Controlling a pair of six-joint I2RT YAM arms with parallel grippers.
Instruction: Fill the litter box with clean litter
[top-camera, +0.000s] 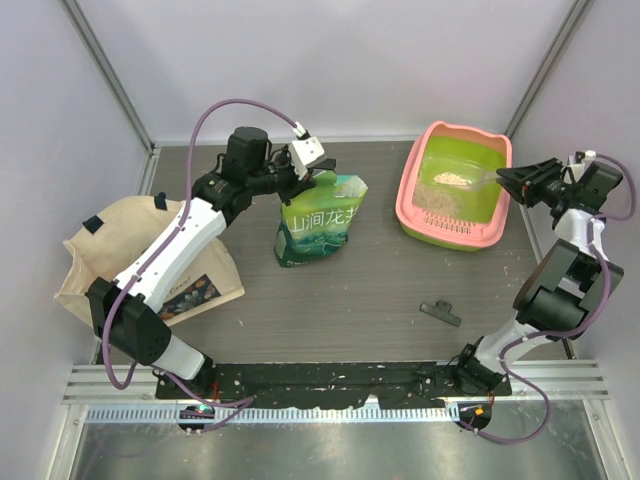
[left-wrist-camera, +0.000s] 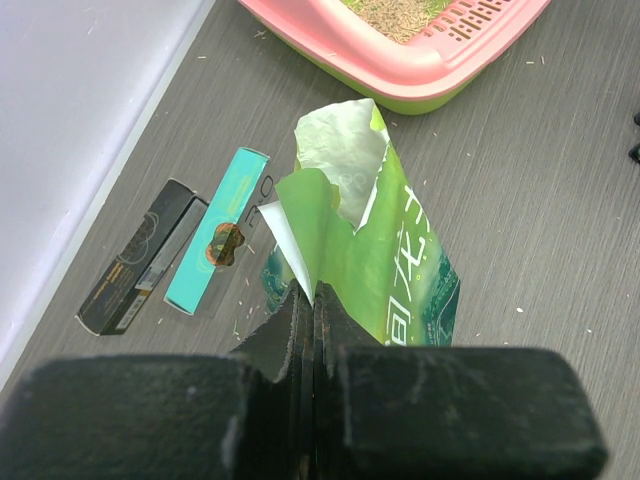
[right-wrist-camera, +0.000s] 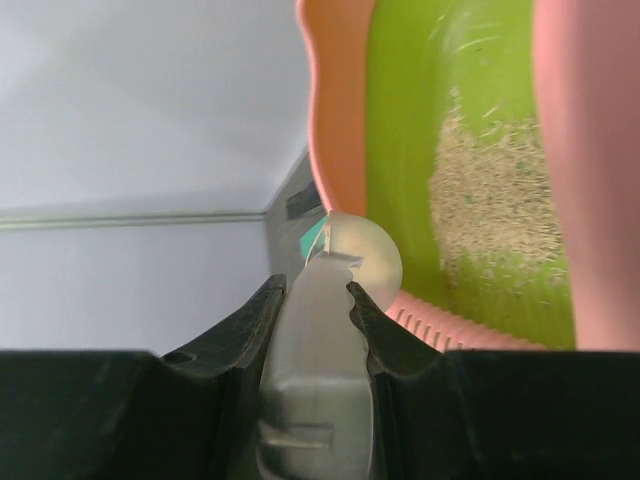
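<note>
Left of the litter box (top-camera: 450, 235), my left end effector (left-wrist-camera: 312, 296) is clenched on the green bag's (left-wrist-camera: 390, 270) torn lip, keeping it upright. At the box's right rim, my right end effector (right-wrist-camera: 310, 292) grasps the clear scoop (right-wrist-camera: 322, 380), which reaches over the basin where clean litter (right-wrist-camera: 495, 190) lies.

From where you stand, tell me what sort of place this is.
Most likely a robot test cell, not a home: plain white panel walls enclose a grey table, two arms are bolted to its near edge, and a litter box and green bag sit as staged props.
</note>
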